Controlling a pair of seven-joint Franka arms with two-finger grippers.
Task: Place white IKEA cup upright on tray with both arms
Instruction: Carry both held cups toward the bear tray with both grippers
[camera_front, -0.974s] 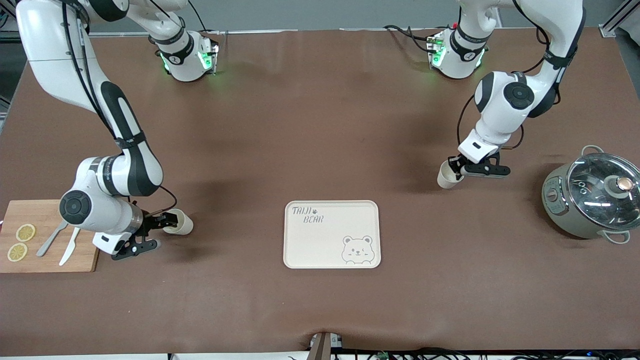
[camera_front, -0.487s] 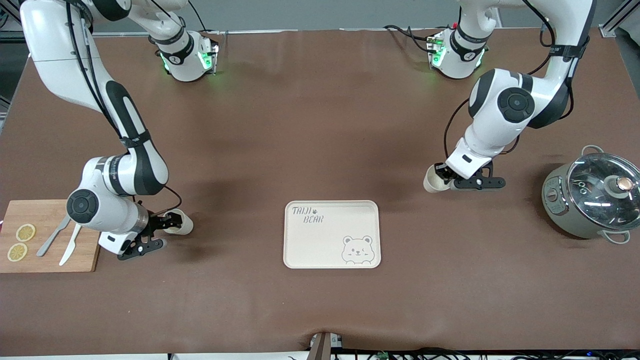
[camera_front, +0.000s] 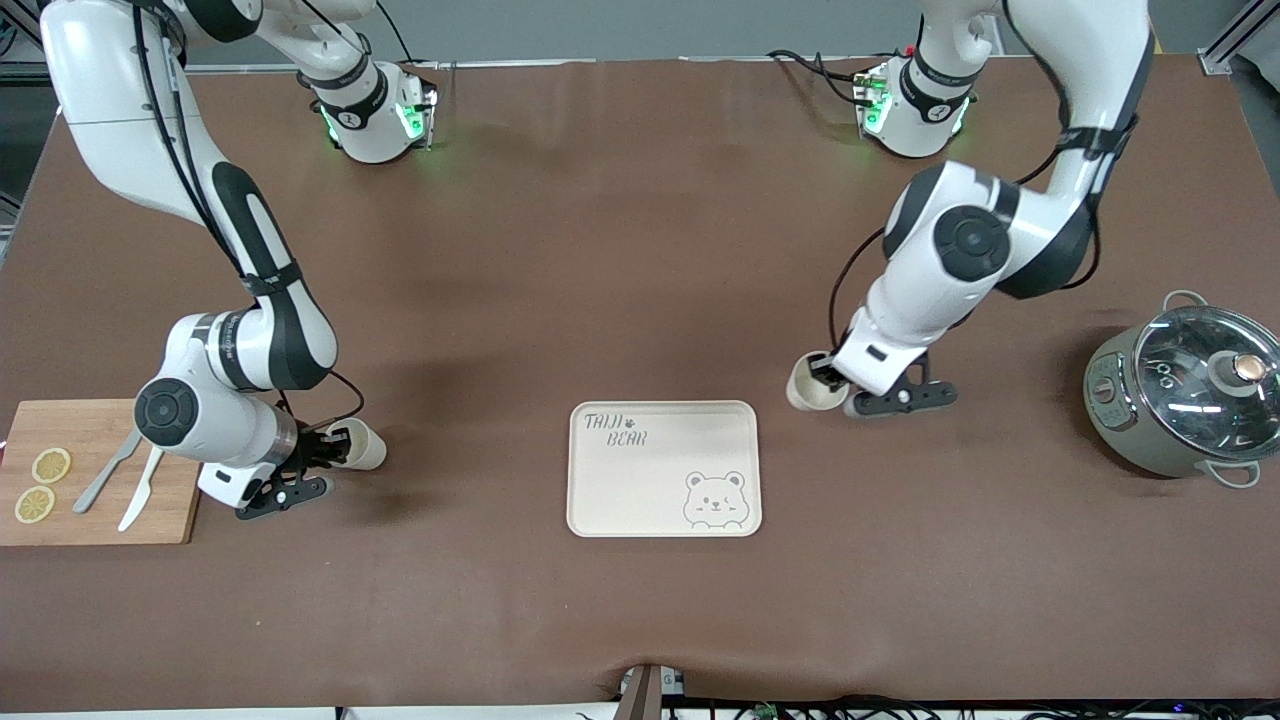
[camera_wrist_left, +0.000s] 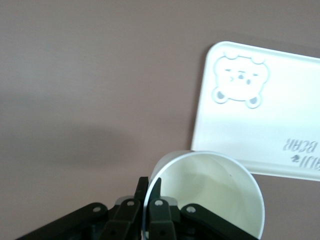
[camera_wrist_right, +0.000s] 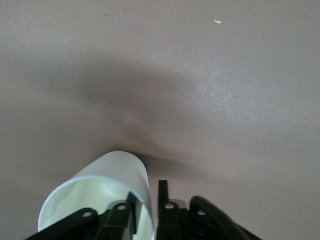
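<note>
The cream tray (camera_front: 640, 490) with a bear drawing lies mid-table. My left gripper (camera_front: 823, 377) is shut on the rim of a white cup (camera_front: 806, 392), holding it over the table beside the tray's corner toward the left arm's end. In the left wrist view my fingers (camera_wrist_left: 156, 200) pinch the cup's wall (camera_wrist_left: 210, 195), with the tray (camera_wrist_left: 260, 125) close by. A second white cup (camera_front: 362, 447) lies on its side beside the cutting board. My right gripper (camera_front: 335, 447) is open astride its rim. In the right wrist view (camera_wrist_right: 147, 197) one finger is inside this cup (camera_wrist_right: 107, 187) and one outside, with a small gap.
A wooden cutting board (camera_front: 170, 520) with lemon slices and two knives lies at the right arm's end. A grey pot with a glass lid (camera_front: 1185, 390) stands at the left arm's end.
My left gripper has carried its cup across the table toward the tray. The right arm shifted slightly and its cup has stayed where it was.
</note>
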